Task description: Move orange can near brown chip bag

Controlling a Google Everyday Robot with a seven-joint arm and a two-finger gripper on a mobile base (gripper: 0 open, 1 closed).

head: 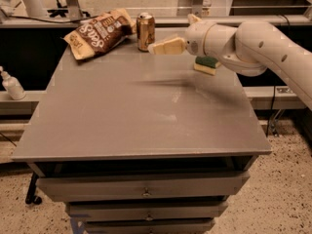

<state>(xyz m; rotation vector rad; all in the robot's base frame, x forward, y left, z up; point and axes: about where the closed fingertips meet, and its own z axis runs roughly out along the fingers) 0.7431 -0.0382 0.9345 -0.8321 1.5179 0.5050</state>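
Note:
The orange can [145, 30] stands upright at the far edge of the grey table [141, 116]. The brown chip bag [100, 33] lies just left of it, with its tan end almost touching the can. My gripper [168, 44] hovers just right of the can, level with its lower half. It is open, empty and not touching the can. One cream finger [165, 47] points left toward the can. The white arm reaches in from the right.
A green-and-yellow sponge [207, 65] lies on the table under my wrist, near the right edge. A white bottle [10, 84] stands on a ledge to the left of the table. Drawers [144, 191] sit below the tabletop. A rail runs behind the table.

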